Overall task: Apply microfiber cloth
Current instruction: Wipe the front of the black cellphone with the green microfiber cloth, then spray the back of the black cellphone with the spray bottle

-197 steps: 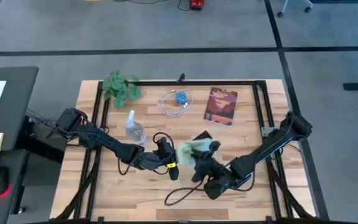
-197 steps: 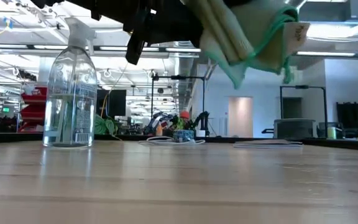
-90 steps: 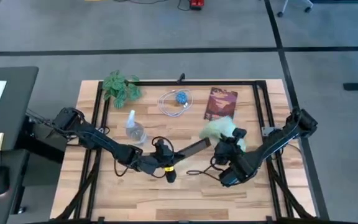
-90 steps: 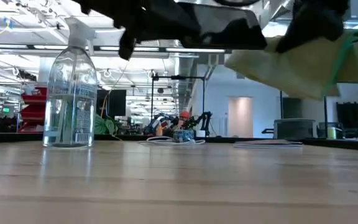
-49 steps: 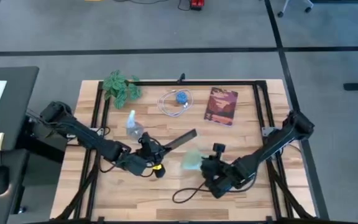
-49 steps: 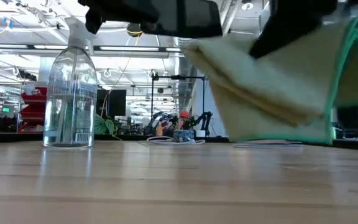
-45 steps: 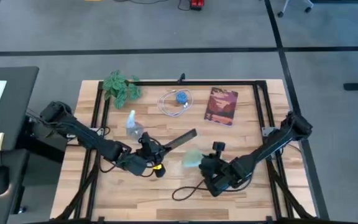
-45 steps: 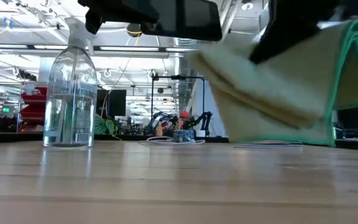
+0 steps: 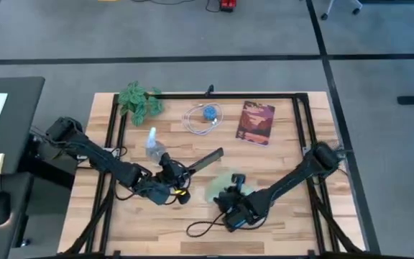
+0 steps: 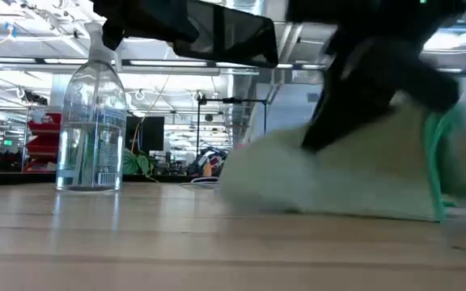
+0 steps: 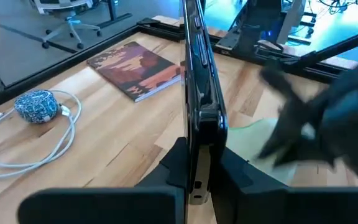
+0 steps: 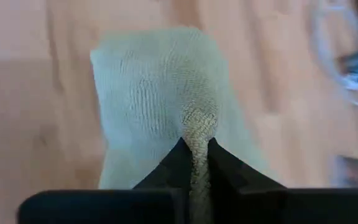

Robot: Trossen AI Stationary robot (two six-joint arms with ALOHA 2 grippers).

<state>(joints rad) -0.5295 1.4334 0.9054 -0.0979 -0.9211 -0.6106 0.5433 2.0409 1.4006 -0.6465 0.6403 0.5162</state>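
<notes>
The pale mint-green microfiber cloth (image 9: pixel 214 188) hangs bunched from my right gripper (image 9: pixel 230 191), near the table's middle toward the near edge. In the low view the cloth (image 10: pixel 338 186) reaches down to the tabletop. My left gripper (image 9: pixel 180 176) is just to its left, shut on a black phone (image 9: pixel 205 160). The phone stands on edge and slants toward the far right, above and left of the cloth. The left wrist view shows the phone (image 11: pixel 197 81) edge-on, with the cloth (image 11: pixel 263 134) beyond it. My left gripper pinches the phone's near end (image 11: pixel 196 149) between its two fingers, one on each flat face. The fingers lie along the phone, coming from the table's left. The phone is lifted clear of the table, on edge. My right gripper pinches a gathered fold of the cloth (image 12: pixel 195 127) between its two fingers, several layers thick, slanting down from the right. The cloth spreads below the fingers, and its lower part (image 10: pixel 330 212) rests on the wood.
A clear spray bottle (image 9: pixel 155 147) stands just left of the phone. At the far side are a leafy plant (image 9: pixel 141 99), a white cable with a blue ball (image 9: pixel 205 117) and a book (image 9: pixel 256 122). A black cable (image 9: pixel 203 226) loops near the front edge.
My right gripper has carried the cloth a little toward the left and the near edge, and down. The cloth hung clear a second ago and now reaches the tabletop. My left gripper has moved a little toward the left with the phone.
</notes>
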